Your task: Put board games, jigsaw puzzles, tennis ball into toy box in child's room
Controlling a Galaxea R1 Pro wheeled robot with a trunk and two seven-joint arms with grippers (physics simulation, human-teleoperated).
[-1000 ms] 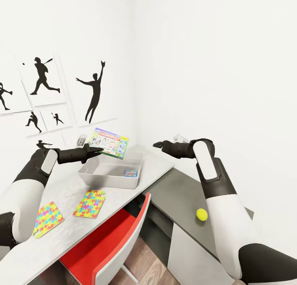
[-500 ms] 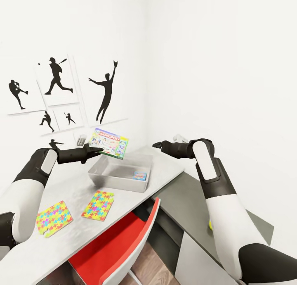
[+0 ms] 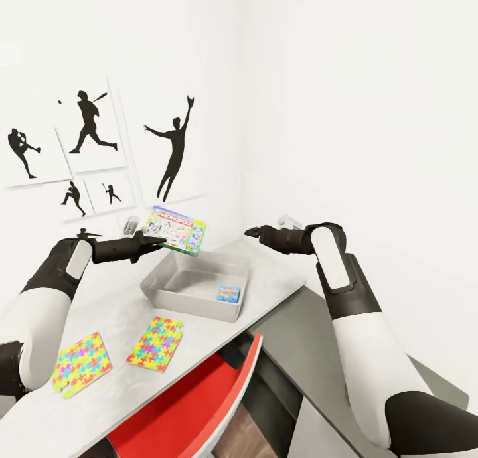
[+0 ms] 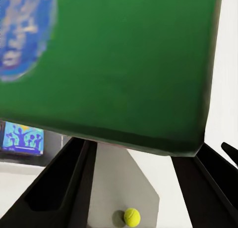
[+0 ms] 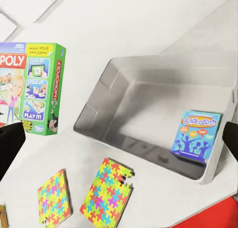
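Observation:
My left gripper [image 3: 158, 242] is shut on the edge of the green-and-white Monopoly board game [image 3: 176, 229], holding it in the air just above the far left corner of the toy box [image 3: 191, 305]. The game's green underside [image 4: 114, 64] shows in the left wrist view, with the tennis ball [image 4: 131, 217] small far below it. A smaller blue board game [image 3: 229, 293] lies inside the toy box. Two jigsaw puzzles [image 3: 157, 342] [image 3: 80, 364] lie flat on the table [image 3: 116, 302] in front of the tub. My right gripper [image 3: 251, 232] hovers open and empty beyond the tub's right end.
A red chair [image 3: 192, 405] is tucked under the table's front edge. A lower dark grey surface [image 3: 318, 342] runs along the right wall beneath my right arm. Baseball-player silhouette pictures [image 3: 93, 123] hang on the wall behind the table.
The whole head view has shifted, so the camera moved. The toy box now lies further to the right beneath the held Monopoly box, and the tennis ball has slid out of the head view.

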